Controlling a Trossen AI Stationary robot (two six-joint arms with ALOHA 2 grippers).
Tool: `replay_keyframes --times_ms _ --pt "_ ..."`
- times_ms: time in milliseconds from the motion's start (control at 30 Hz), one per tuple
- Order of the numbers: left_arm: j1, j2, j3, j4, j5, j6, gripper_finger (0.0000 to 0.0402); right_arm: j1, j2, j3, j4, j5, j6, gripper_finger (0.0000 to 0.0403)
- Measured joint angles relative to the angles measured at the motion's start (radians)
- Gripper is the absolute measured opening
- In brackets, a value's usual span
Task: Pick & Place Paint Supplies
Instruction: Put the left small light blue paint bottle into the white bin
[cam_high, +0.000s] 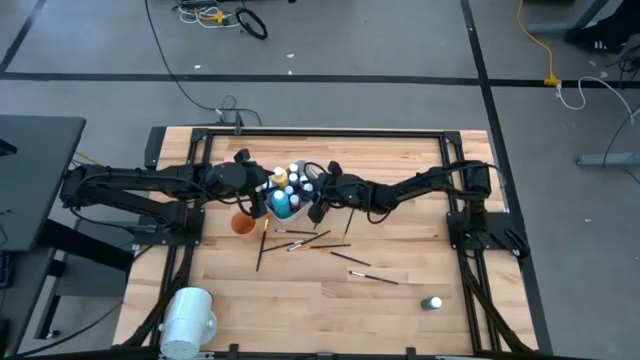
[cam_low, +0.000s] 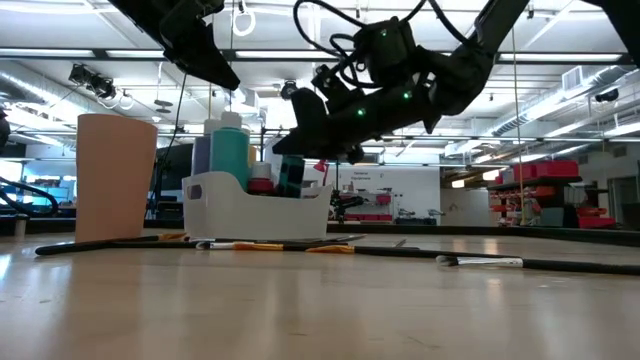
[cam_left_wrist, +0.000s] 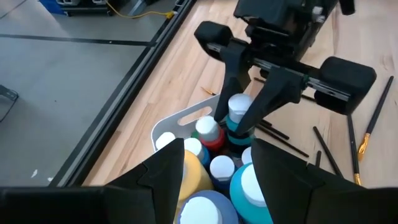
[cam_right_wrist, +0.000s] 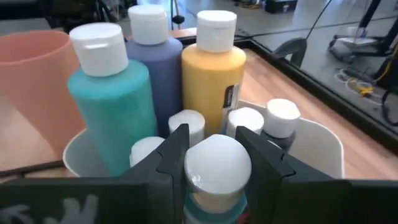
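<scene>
A white tub (cam_low: 250, 205) stands mid-table and holds several white-capped paint bottles, among them tall teal (cam_right_wrist: 115, 102), blue (cam_right_wrist: 158, 68) and yellow (cam_right_wrist: 211, 84) ones. My right gripper (cam_left_wrist: 236, 124) reaches in from the table's right and is shut on a small teal bottle (cam_left_wrist: 239, 106) at the tub's right end. My left gripper (cam_left_wrist: 217, 180) hangs open above the tub's left end, clear of the bottles. Several dark-handled brushes (cam_high: 310, 240) lie flat on the table in front of the tub. One small green bottle (cam_high: 432, 302) stands alone at the near right. My right gripper pinches the small bottle's white cap (cam_right_wrist: 194, 165) between its two fingers, one on each side. The fingers (cam_left_wrist: 264, 102) come from the table's right, slanting a little downward. The bottle stands upright among the other bottles in the tub; whether its base rests on the tub floor is hidden.
An orange cup (cam_high: 241, 222) stands just left of the tub's near side. A large white cylinder (cam_high: 188, 318) lies at the near left corner. Bare wood lies along the near edge between the cylinder and the green bottle.
</scene>
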Motion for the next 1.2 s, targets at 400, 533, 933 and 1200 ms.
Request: replay_keyframes --times_ms 400,533,933,1200 --pt "0.000 0.000 0.000 0.003 0.000 -0.003 0.0196 -0.004 0.094 -0.001 0.058 -0.037 0.033 0.0133" --pt "0.000 0.000 0.000 0.003 -0.001 -0.003 0.0196 -0.005 0.098 0.000 0.059 -0.062 0.025 0.0139" --pt "0.000 0.000 0.000 0.002 -0.001 -0.003 0.0196 -0.005 0.098 -0.001 0.120 -0.083 -0.021 0.0143" --pt "0.000 0.000 0.000 0.002 -0.001 -0.003 0.0196 0.000 0.086 -0.001 0.134 -0.081 -0.045 0.0144"
